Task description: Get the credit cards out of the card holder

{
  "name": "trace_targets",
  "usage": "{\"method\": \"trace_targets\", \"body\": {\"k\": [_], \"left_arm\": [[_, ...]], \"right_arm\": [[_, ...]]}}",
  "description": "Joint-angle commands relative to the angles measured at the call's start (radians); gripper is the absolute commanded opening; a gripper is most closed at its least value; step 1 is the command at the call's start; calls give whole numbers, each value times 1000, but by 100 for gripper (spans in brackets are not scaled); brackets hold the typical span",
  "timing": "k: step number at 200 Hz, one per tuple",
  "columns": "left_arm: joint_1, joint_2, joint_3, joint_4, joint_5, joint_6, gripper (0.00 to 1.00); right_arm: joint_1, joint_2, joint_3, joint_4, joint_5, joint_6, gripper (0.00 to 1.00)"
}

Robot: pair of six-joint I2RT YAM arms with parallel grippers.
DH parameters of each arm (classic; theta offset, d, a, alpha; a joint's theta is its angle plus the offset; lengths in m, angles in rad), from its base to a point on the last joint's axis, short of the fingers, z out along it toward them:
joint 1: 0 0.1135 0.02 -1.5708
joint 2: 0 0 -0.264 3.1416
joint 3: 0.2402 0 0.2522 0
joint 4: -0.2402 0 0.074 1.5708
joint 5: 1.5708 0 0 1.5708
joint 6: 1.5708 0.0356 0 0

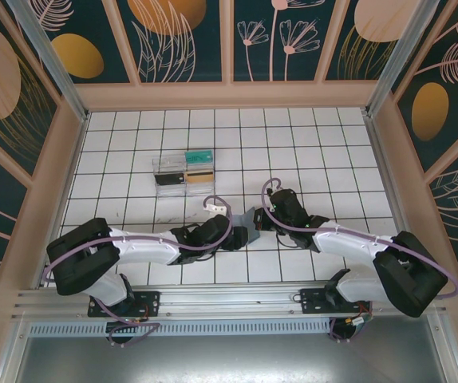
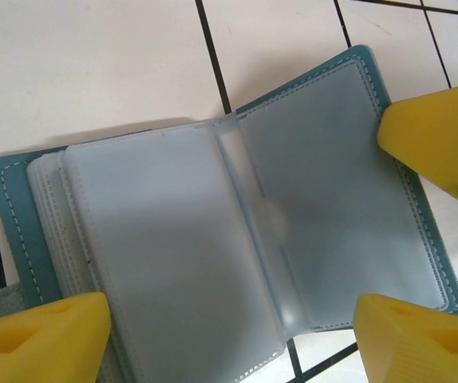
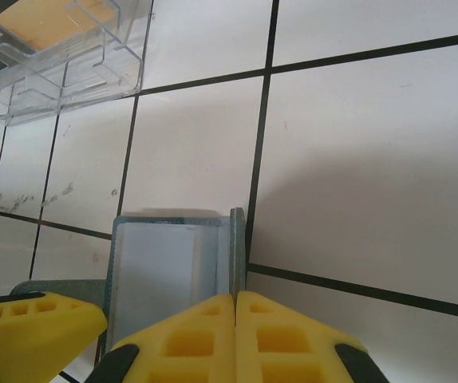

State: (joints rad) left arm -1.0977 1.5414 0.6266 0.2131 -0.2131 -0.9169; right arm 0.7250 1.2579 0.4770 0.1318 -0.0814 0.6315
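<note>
- Left wrist: my left claw (image 2: 230,303) gaped empty over the holder (image 2: 173,239).
- Right claw (image 3: 234,297) pinched its edge; a slip could flop it shut.

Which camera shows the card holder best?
The left wrist camera: the card holder lies open, clear sleeves showing. The right wrist camera sees one cover pinched by the right gripper. The top camera shows a grey sliver.

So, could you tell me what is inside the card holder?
The open card holder shows frosted sleeves, no card visible; the pages stacked underneath are covered.
</note>
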Motion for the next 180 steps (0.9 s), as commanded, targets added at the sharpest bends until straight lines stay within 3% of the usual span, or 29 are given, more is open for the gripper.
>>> {"method": "trace_targets", "body": {"k": [1, 76, 112, 140, 180], "left_arm": [[7, 21, 23, 9, 11, 10, 80], [7, 57, 22, 79, 72, 10, 79], [7, 49, 13, 134, 113, 19, 85], [7, 37, 11, 124, 98, 24, 98], [7, 31, 8, 117, 96, 25, 99]], "right_arm": [[-6, 9, -3, 12, -23, -1, 0], [-6, 14, -8, 19, -27, 3, 0], [-6, 14, -8, 22, -29, 4, 0], [-6, 15, -8, 23, -29, 5, 0], [-6, 10, -8, 12, -6, 9, 0]]}}
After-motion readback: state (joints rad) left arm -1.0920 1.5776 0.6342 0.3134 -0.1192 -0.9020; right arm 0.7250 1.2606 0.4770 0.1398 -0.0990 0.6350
